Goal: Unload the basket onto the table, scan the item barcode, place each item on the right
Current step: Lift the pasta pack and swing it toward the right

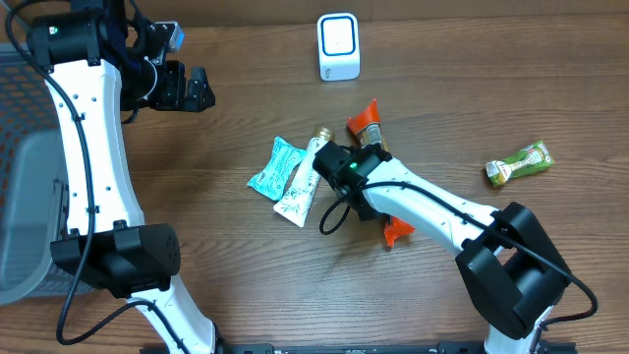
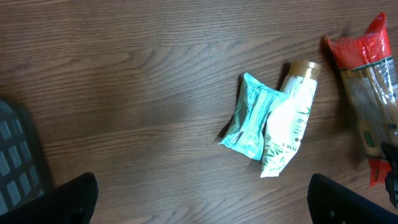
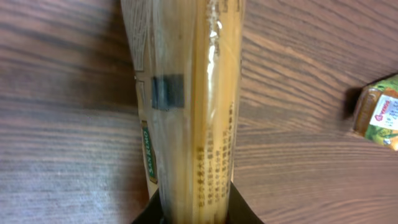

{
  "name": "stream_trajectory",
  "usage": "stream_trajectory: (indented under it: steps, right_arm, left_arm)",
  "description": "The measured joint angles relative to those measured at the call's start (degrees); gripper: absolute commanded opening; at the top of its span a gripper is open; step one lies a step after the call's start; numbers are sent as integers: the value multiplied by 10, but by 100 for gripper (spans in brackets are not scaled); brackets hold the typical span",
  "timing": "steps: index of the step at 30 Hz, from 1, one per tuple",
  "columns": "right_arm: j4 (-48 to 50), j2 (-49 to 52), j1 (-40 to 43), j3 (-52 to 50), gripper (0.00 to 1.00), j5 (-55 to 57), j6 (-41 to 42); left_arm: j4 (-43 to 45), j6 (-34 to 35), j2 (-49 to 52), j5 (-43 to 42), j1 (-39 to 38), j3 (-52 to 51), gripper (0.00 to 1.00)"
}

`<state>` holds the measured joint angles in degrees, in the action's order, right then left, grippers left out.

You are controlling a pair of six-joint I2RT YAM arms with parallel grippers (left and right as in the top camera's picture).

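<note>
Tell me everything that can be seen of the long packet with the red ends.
The long packet is clear film over pale yellow strands, like pasta, red at both ends, with fine print and a dark square patch on its side. It stretches over the wooden table, apart from the white tube. The right gripper is shut on it; whether it is lifted cannot be told.

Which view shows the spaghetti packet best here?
Right wrist: the spaghetti packet fills the frame lengthwise, its printed text and dark label patch visible up close. Overhead shows mainly its red ends beside the right arm. Left wrist catches it cut off at the right edge.
</note>
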<state>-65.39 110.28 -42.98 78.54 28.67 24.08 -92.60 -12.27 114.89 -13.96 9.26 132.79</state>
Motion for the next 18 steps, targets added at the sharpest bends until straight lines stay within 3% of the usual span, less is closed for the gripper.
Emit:
stream_trajectory:
  steps: [2,4,13,18]
  right_arm:
    - [17,0,2,0,54,-20,-7]
    - [32,0,1,2,66,-54,-30]
    - [70,0,14,9,71,-316,-128]
    - [33,-5,97,41,74,-383,-144]
  left_arm:
    - [0,0,0,0,0,0,100]
    - [0,0,0,0,0,0,99]
    - [0,0,0,0,0,0,99]
    - [0,0,0,0,0,0,100]
